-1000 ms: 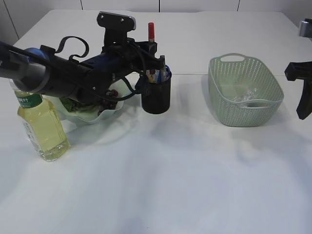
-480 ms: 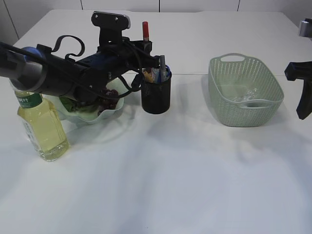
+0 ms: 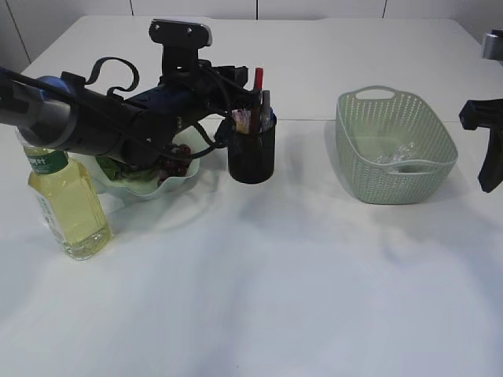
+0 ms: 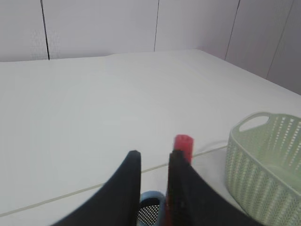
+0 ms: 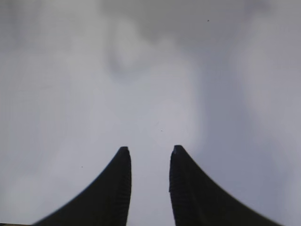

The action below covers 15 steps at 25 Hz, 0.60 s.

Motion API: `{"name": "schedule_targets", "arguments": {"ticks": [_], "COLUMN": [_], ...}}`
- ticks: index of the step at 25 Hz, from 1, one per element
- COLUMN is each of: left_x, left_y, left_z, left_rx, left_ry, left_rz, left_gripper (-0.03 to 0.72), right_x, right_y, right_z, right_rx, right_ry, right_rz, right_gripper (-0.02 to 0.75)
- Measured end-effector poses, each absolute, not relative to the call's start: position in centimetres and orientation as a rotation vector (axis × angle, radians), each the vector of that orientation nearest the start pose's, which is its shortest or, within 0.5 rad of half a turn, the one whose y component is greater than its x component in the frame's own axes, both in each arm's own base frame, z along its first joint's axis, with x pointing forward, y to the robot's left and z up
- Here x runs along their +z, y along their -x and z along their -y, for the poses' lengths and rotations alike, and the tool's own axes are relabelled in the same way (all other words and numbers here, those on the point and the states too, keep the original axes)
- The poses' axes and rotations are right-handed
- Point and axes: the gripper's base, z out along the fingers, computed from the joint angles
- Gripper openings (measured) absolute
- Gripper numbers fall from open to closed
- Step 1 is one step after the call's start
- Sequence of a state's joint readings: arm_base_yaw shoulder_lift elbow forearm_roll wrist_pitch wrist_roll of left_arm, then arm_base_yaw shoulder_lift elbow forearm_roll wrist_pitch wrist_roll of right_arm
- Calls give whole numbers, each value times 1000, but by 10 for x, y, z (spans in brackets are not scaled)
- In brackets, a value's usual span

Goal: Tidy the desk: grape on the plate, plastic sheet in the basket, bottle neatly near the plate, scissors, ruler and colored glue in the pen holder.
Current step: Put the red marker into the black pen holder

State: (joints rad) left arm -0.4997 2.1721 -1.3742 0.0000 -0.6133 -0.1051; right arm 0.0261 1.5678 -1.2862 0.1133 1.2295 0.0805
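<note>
The left tool (image 4: 151, 157) stands slightly spread above the pen holder (image 3: 251, 154), with the red-capped colored glue (image 4: 183, 143) (already standing in the holder) just outside its tip at three o'clock. At far right, the right tool (image 5: 149, 151) hangs spread over bare worktop (image 3: 299, 267), pinching nothing.

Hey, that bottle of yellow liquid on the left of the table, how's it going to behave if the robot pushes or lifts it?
The bottle looks nearly full, so it is probably heavy for its size. It stands tall on a narrow base, so a push near its green cap would likely tip it; a low push should slide it. Its smooth clear sides may be slippery in a grip.
</note>
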Motion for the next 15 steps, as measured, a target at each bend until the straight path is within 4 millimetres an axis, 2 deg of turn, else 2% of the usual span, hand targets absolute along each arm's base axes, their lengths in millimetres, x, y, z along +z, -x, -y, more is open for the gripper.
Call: {"name": "schedule_targets", "arguments": {"ticks": [15], "left_x": [177], "left_y": [-426], "left_z": [235], "left_rx": [-458], "left_ry": [-337], "left_rz": [-1666], "left_gripper": [157], "right_x": [289], "right_y": [-301], "right_z": [-17], "right_rx": [175], "right_ry": [-124], "right_rz": [-2993], "right_gripper": [241]}}
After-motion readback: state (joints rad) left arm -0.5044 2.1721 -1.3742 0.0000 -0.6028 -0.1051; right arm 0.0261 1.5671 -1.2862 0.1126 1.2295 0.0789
